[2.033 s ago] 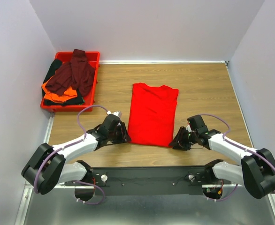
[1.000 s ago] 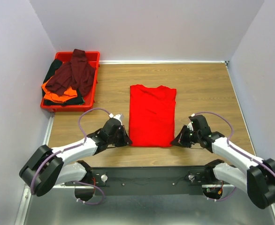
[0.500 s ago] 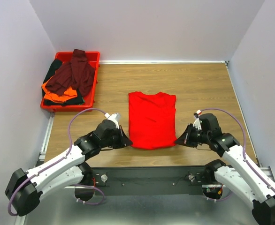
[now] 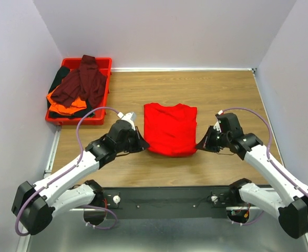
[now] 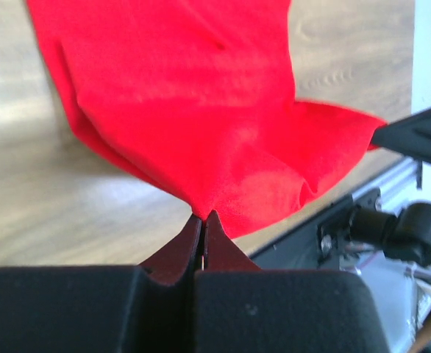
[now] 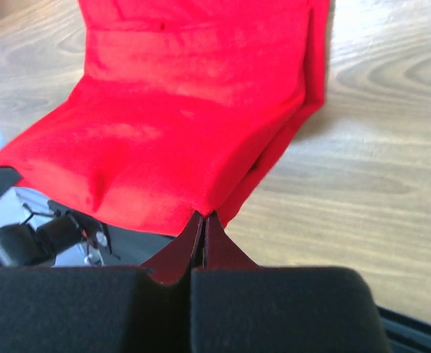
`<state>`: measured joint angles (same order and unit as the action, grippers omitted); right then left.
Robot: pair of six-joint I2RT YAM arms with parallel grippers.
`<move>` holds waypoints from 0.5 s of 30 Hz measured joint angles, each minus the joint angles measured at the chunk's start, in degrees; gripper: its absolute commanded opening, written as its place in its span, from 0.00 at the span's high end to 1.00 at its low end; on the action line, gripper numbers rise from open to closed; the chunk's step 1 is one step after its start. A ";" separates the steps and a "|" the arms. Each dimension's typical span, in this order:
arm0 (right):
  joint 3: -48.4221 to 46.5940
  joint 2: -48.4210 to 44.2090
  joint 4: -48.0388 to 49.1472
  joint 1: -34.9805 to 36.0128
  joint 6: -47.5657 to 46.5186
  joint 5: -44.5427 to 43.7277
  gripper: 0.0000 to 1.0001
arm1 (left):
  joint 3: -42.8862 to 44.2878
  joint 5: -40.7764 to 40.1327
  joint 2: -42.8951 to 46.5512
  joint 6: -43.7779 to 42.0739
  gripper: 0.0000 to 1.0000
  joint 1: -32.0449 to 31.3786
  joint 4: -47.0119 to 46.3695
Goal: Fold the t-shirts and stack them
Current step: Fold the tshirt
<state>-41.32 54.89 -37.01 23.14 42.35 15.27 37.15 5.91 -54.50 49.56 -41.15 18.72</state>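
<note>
A bright red t-shirt (image 4: 171,127) lies on the wooden table, its near hem lifted off the wood and carried towards the collar. My left gripper (image 4: 143,147) is shut on the hem's left corner (image 5: 203,212). My right gripper (image 4: 198,148) is shut on the right corner (image 6: 204,213). In both wrist views the red cloth (image 5: 193,110) (image 6: 193,110) sags between the two grips. The dark maroon t-shirt (image 4: 83,83), the orange t-shirt (image 4: 64,107) and the black t-shirt (image 4: 58,79) are piled in the tray.
The red plastic tray (image 4: 105,94) stands at the table's back left corner, against the left wall. Bare wood (image 4: 227,94) lies behind and to the right of the red shirt. The arms' metal base rail (image 4: 164,199) runs along the near edge.
Both grippers have risen and moved away from the near edge with the hem, folding the red t-shirt's lower part up over itself. The shirt looks shorter from above.
</note>
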 measured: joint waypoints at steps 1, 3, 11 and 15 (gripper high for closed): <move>0.00 0.83 0.70 0.00 0.02 -0.31 1.00 | 0.31 0.09 -0.66 -0.52 1.00 0.57 -0.46; 0.00 2.27 1.92 0.00 0.04 -0.72 1.00 | 0.87 0.28 -2.23 -1.64 1.00 1.79 -1.49; -0.24 6.29 6.69 0.00 0.02 -2.91 1.00 | 0.87 2.05 -5.49 -3.06 1.00 4.39 -5.79; -1.16 8.22 8.41 0.00 0.04 -4.79 0.99 | 0.87 2.75 -6.91 -3.10 1.00 5.20 -8.11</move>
<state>-42.48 63.11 -28.60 23.14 42.39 10.48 38.02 8.67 -61.41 46.46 -35.94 10.61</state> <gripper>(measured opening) 0.009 0.009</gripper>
